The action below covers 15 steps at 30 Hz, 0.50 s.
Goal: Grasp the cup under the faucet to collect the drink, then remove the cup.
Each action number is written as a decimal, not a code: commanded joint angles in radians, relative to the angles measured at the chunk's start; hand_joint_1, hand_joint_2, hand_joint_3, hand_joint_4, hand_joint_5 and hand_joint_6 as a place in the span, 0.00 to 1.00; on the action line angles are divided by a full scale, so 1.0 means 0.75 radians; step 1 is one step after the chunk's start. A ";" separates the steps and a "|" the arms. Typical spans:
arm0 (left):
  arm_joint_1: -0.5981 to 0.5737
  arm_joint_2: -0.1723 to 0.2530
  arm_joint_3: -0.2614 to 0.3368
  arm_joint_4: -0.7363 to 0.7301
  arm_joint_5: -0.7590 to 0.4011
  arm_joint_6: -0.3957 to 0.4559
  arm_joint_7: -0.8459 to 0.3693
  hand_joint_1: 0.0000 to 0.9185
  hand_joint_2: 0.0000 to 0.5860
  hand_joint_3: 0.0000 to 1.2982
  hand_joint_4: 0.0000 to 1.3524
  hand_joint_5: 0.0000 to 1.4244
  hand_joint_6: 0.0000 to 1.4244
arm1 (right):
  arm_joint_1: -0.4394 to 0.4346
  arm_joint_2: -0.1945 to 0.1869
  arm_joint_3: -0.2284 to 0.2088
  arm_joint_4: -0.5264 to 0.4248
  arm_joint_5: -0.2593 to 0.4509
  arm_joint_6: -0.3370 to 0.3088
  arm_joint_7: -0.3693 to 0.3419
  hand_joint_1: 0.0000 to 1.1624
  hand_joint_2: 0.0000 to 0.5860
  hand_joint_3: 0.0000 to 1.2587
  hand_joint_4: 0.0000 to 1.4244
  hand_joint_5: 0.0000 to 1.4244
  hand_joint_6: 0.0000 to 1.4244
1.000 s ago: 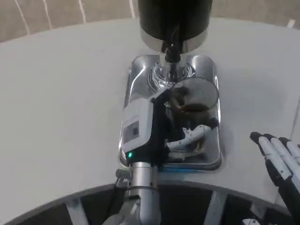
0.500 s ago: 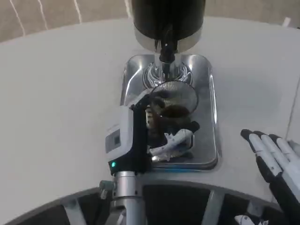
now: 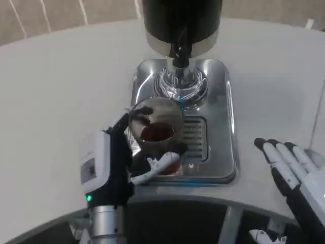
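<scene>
We note the left robot hand (image 3: 122,160) wrapped around the cup (image 3: 155,127), fingers (image 3: 157,163) curled across its near side and gripping it. The cup holds a dark drink and now sits at the near-left edge of the drip tray (image 3: 218,152), well clear of the faucet (image 3: 180,53). A second ago it stood further right and farther back, close under the spout; half a second ago it was already drawn nearer. So the left robot hand has pulled the cup toward the near left, across the tray and partly over its rim (the camera also shifted slightly, but the cup's offset from the faucet plainly grew).

The right robot hand (image 3: 294,178) hovers at the near right above the counter (image 3: 61,101), fingers spread and holding nothing, much as before.

Outward: the tray's slotted grate (image 3: 195,134) is now uncovered, and the dispenser (image 3: 182,23) stands at the far side.

Our judgement: collection is finished and removal is well under way. What remains is to carry the cup clear of the tray and set it on the counter, kept upright, since liquid could slosh.
</scene>
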 commanded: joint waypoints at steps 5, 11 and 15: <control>0.174 0.092 0.069 -0.300 0.007 0.004 -0.131 0.75 0.12 0.85 0.92 0.94 1.00 | -0.015 -0.027 0.018 0.033 -0.010 -0.047 -0.059 0.44 0.72 0.00 0.00 0.00 0.00; 0.327 0.142 0.107 -0.539 0.025 0.015 -0.246 0.75 0.13 0.85 0.92 0.94 1.00 | 0.033 -0.082 -0.003 0.074 0.003 -0.158 -0.182 0.36 0.90 0.00 0.00 0.00 0.00; 0.435 0.175 0.136 -0.698 0.041 0.011 -0.325 0.74 0.15 0.85 0.93 0.94 1.00 | 0.075 -0.152 -0.054 0.124 0.064 -0.269 -0.272 0.22 0.97 0.00 0.00 0.00 0.00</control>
